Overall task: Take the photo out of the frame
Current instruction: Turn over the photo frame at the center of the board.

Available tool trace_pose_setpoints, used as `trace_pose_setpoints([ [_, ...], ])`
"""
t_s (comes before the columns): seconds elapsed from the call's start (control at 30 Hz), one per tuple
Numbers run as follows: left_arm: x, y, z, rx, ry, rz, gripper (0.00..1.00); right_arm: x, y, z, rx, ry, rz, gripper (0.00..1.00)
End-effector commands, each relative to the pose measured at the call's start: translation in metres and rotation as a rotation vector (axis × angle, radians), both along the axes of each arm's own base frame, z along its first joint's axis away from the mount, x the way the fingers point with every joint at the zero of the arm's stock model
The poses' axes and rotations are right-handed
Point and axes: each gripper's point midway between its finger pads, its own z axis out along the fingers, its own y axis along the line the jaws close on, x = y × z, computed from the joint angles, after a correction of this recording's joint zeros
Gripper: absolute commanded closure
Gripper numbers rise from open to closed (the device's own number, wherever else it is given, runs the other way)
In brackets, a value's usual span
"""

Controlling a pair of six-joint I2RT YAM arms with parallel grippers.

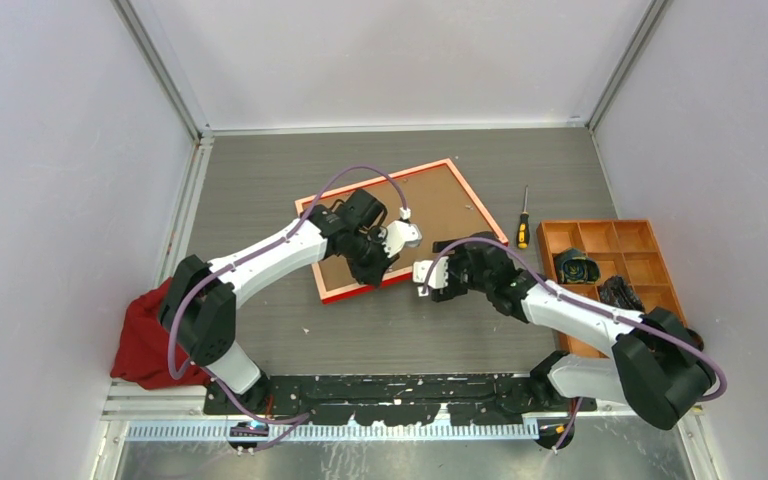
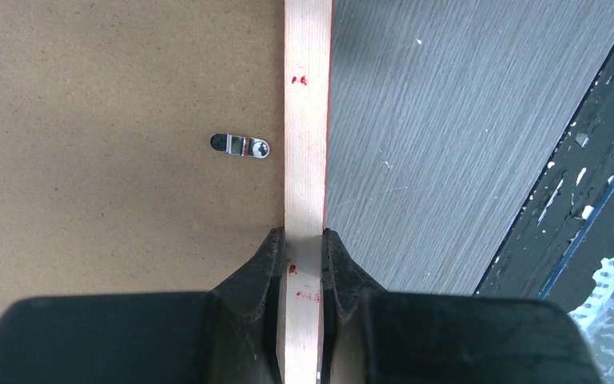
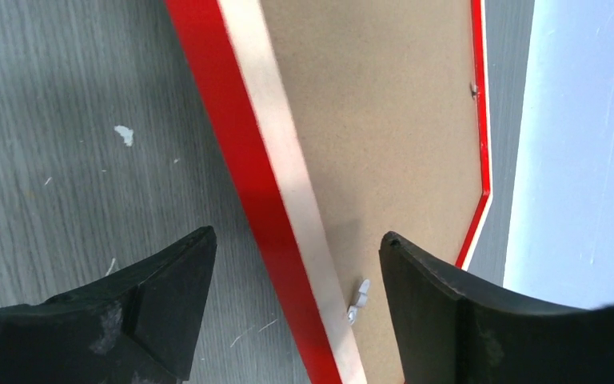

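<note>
Red wood runs round the frame (image 1: 479, 202), which is held up at its near edge in the middle of the grey surface (image 1: 260, 170) in the top view. It is turned a bit, and its brown board (image 1: 438, 208) faces up. The photo cannot be seen from this side. The left hand (image 1: 382, 266) is at the 6 o'clock edge of the frame, and the right hand (image 1: 424, 277) is just beside it, at 3 o'clock from it. A screwdriver (image 1: 523, 230) lies at 3 o'clock from the frame, an orange tray (image 1: 600, 222) sits past it, and a red cloth (image 1: 145, 340) is heaped at 8 o'clock by the wall. In the left wrist view, the left hand (image 2: 304, 240) is pinched tight on the frame (image 2: 307, 120), with one finger on each side of its pale back rail. The brown board (image 2: 112, 200) is at 9 o'clock from the rail, with a small shiny clip (image 2: 241, 146) on it. The surface (image 2: 448, 120) is at 3 o'clock. In the right wrist view, the right hand (image 3: 297, 236) is spread wide and holds nothing. The frame (image 3: 245, 152) passes between its two fingers without touching them. Another clip (image 3: 358, 298) sits on the brown board (image 3: 384, 104) near the 3 o'clock finger.
</note>
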Motion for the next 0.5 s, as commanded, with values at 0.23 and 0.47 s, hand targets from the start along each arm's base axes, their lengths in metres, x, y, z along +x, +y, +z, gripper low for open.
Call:
trace_pose_setpoints([
  [0.23, 0.001, -0.015, 0.040, -0.125, -0.025, -0.020, 1.00, -0.001, 0.007, -0.012, -0.103, -0.072, 0.065, 0.36],
  [0.47, 0.000, -0.016, 0.039, -0.129, -0.013, -0.022, 1.00, 0.002, 0.010, -0.019, -0.189, -0.136, 0.079, 0.65],
])
